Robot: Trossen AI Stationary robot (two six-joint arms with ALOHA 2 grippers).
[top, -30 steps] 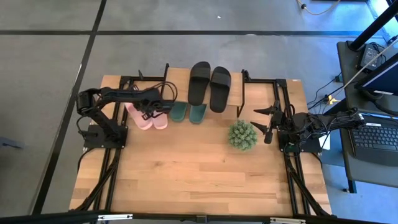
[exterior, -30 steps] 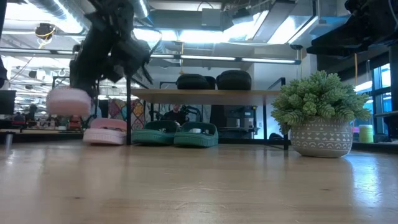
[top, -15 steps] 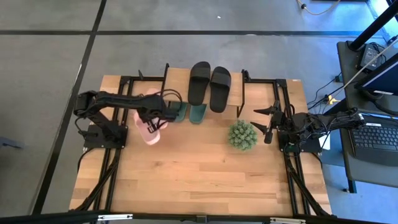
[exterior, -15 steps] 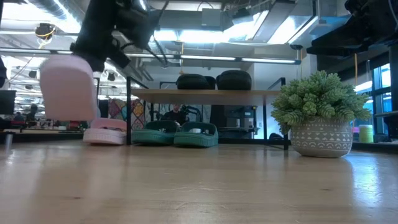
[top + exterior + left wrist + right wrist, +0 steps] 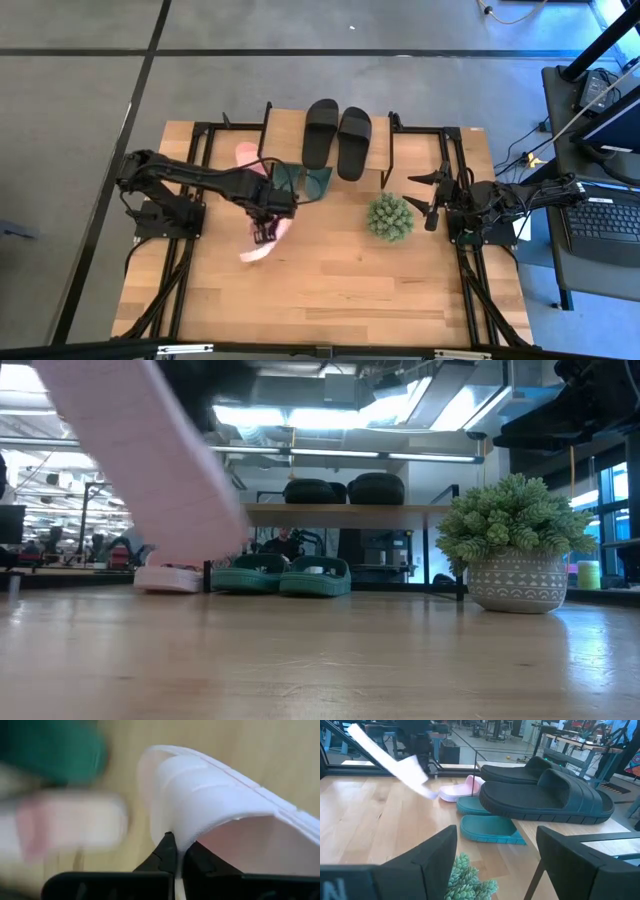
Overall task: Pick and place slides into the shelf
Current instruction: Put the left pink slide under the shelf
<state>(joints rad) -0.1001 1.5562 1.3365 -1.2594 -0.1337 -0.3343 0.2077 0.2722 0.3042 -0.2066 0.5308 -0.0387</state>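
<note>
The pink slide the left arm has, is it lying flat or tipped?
Tipped: the pink slide hangs slanted off the table in the left pincer.

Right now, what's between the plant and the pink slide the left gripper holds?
Nothing: in the high view, only bare table lies between the plant and the held pink slide.

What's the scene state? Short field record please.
left pincer: shut on pink slide, held above the table
right pincer: open, empty, waiting at the table's right edge
other pink slide: on the table beside the green slides
green slides: under the shelf
black slides: on top of the shelf
plant: in front of the shelf's right end
</note>
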